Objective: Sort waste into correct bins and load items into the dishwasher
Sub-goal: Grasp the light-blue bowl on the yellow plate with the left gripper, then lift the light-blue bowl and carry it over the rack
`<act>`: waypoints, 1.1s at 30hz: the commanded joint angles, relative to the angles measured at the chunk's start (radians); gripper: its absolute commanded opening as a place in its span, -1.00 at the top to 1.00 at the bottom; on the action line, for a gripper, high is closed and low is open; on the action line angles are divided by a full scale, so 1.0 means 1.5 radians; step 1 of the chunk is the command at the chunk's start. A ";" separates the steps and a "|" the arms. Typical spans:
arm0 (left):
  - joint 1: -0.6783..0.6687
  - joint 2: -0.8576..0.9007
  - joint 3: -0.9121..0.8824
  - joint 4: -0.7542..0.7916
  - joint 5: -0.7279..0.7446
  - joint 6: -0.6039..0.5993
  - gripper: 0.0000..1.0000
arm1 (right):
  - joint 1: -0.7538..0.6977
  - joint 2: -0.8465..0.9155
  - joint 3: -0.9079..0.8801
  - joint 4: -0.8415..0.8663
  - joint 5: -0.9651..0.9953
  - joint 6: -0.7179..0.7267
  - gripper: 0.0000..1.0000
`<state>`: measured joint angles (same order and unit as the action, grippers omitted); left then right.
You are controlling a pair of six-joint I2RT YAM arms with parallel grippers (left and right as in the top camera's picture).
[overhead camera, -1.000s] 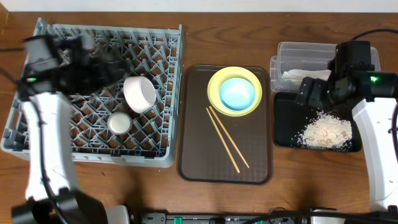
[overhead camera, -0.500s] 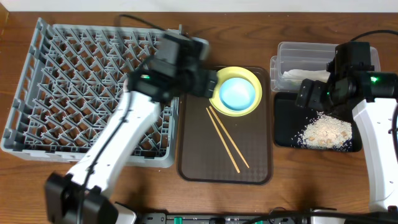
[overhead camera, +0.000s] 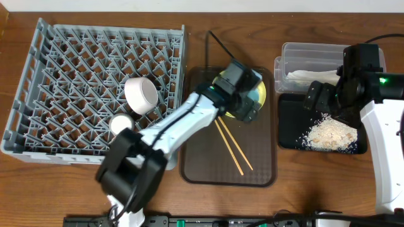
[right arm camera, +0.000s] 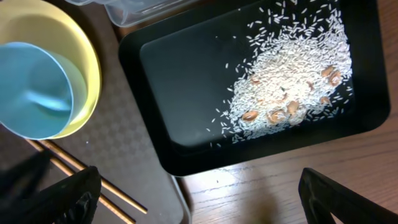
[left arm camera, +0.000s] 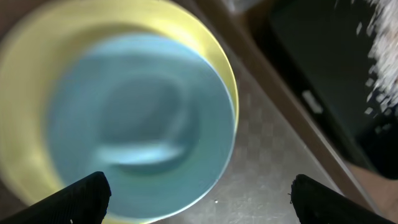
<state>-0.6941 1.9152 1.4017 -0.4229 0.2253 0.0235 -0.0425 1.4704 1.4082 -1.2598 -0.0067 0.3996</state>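
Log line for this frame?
left gripper open over light blue bowl | right gripper open near black tray | dish rack holds whitish bowl, white cup | chopsticks on brown tray

Light blue bowl (right arm camera: 31, 90) nests in yellow plate (right arm camera: 87, 68), chopsticks (overhead camera: 230, 146) beside it, crumbs (right arm camera: 292, 81) in black tray (right arm camera: 180, 81).

Left arm (overhead camera: 189, 120) stretched diagonally from bottom left-centre to frame centre. Left gripper (overhead camera: 245, 106) faces down, fingers spread wide. Right arm (overhead camera: 379, 132) runs up the right edge. Right gripper (overhead camera: 315, 96) upper right, fingers also wide apart.
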 commanded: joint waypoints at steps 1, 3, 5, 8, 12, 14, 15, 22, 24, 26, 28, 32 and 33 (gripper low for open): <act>-0.015 0.033 0.006 -0.001 -0.012 0.030 -0.91 | -0.007 -0.012 0.002 -0.001 0.004 0.010 -0.99; -0.019 0.047 0.006 -0.003 -0.025 0.030 -0.88 | -0.007 -0.012 0.002 -0.002 0.004 0.010 -0.98; -0.020 0.058 0.006 -0.010 -0.035 0.032 -0.78 | -0.007 -0.012 0.002 -0.004 0.004 0.010 -0.99; -0.020 0.066 0.006 -0.029 -0.075 0.032 -0.51 | -0.007 -0.012 0.002 -0.005 0.004 0.010 -0.99; -0.020 0.066 0.006 -0.044 -0.130 0.032 -0.11 | -0.007 -0.012 0.002 -0.004 0.004 0.010 -0.98; -0.020 0.066 0.006 -0.047 -0.134 0.032 0.11 | -0.007 -0.012 0.002 -0.004 0.004 0.010 -0.98; -0.020 0.066 0.006 -0.046 -0.134 0.032 0.15 | -0.007 -0.012 0.002 -0.005 0.004 0.010 -0.98; -0.020 0.066 0.006 -0.040 -0.146 0.032 0.31 | -0.007 -0.012 0.002 -0.006 0.004 0.010 -0.98; -0.020 0.066 0.006 -0.041 -0.146 0.032 0.44 | -0.007 -0.012 0.002 -0.006 0.004 0.010 -0.99; -0.020 0.066 0.006 -0.041 -0.146 0.032 0.51 | -0.007 -0.012 0.002 -0.006 0.004 0.010 -0.99; -0.020 0.066 0.006 -0.040 -0.146 0.032 0.57 | -0.007 -0.012 0.002 -0.006 0.004 0.010 -0.98; -0.020 0.064 0.007 -0.039 -0.146 0.032 0.77 | -0.007 -0.012 0.002 -0.006 0.004 0.010 -0.98; -0.020 0.062 0.007 -0.039 -0.146 0.032 0.81 | -0.007 -0.012 0.002 -0.006 0.004 0.010 -0.98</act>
<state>-0.7250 2.0087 1.4017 -0.4812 0.0189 0.0746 -0.0425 1.4704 1.4082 -1.2671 -0.0067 0.4023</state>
